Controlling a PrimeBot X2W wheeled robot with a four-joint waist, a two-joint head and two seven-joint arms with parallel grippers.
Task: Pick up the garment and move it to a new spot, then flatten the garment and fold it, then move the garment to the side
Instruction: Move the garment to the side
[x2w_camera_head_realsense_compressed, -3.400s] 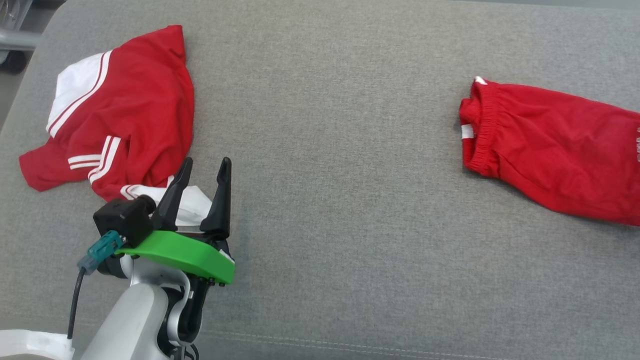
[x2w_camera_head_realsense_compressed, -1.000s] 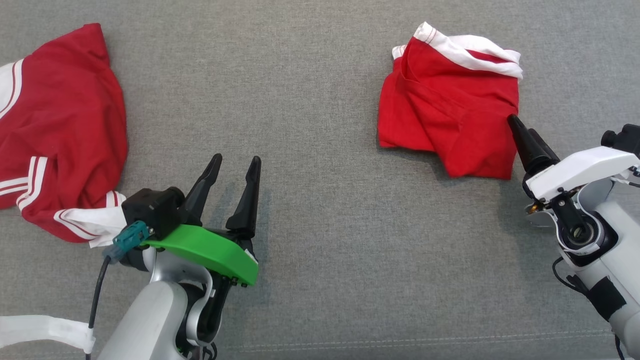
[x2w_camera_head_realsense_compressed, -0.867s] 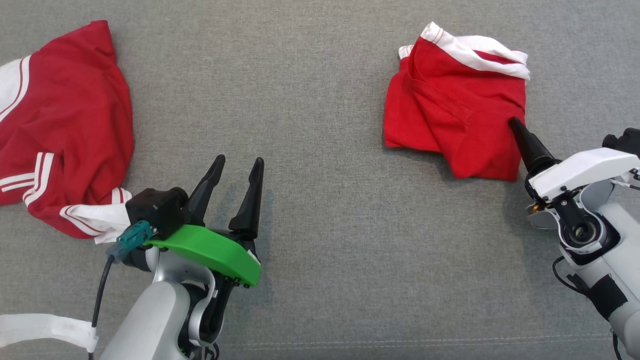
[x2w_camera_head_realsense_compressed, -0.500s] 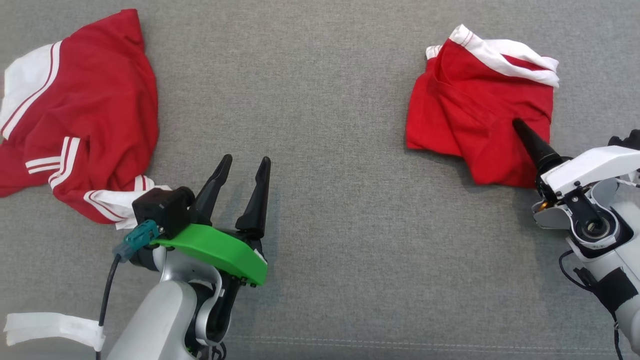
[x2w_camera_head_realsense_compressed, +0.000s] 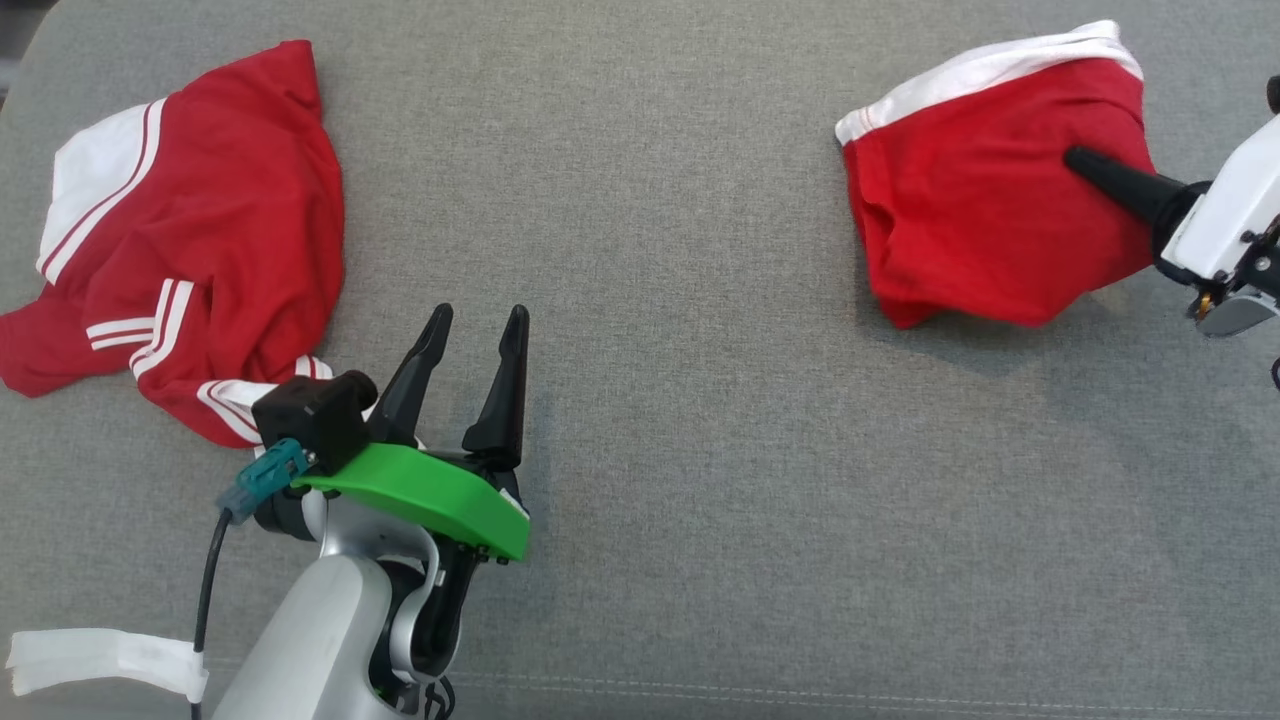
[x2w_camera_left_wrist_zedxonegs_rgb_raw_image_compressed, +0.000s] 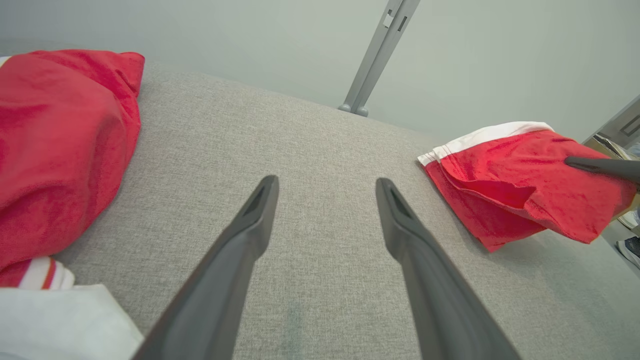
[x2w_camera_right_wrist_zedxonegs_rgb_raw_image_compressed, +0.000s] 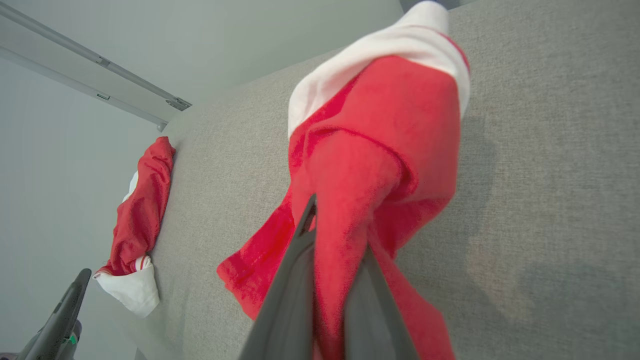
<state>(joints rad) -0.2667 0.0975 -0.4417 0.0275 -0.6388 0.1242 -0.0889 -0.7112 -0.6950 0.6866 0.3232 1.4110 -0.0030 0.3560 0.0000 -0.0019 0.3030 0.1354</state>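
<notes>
The garment (x2w_camera_head_realsense_compressed: 980, 220) is red cloth with a white band along one edge, bunched and raised off the grey surface with a shadow under it. My right gripper (x2w_camera_head_realsense_compressed: 1075, 157) is shut on a fold near its right side. In the right wrist view the garment (x2w_camera_right_wrist_zedxonegs_rgb_raw_image_compressed: 400, 125) drapes over and between the right gripper (x2w_camera_right_wrist_zedxonegs_rgb_raw_image_compressed: 330, 220). The left wrist view shows the garment (x2w_camera_left_wrist_zedxonegs_rgb_raw_image_compressed: 520, 180) at the right, with a right finger (x2w_camera_left_wrist_zedxonegs_rgb_raw_image_compressed: 595, 165) laid on it. My left gripper (x2w_camera_head_realsense_compressed: 478, 318) is open and holds nothing, low over the surface; its view shows the left gripper (x2w_camera_left_wrist_zedxonegs_rgb_raw_image_compressed: 325, 182) over bare fabric.
A second red garment with white stripes (x2w_camera_head_realsense_compressed: 200, 230) lies crumpled at the left, its white cuff beside my left wrist. The grey padded surface (x2w_camera_head_realsense_compressed: 650, 300) has a seam (x2w_camera_head_realsense_compressed: 700, 690) along its near edge. A metal post (x2w_camera_left_wrist_zedxonegs_rgb_raw_image_compressed: 375, 55) stands beyond the far edge.
My right gripper has shut on the garment and raised it up and to the right, off the surface. The left gripper stays open in place. The head view has shifted.
</notes>
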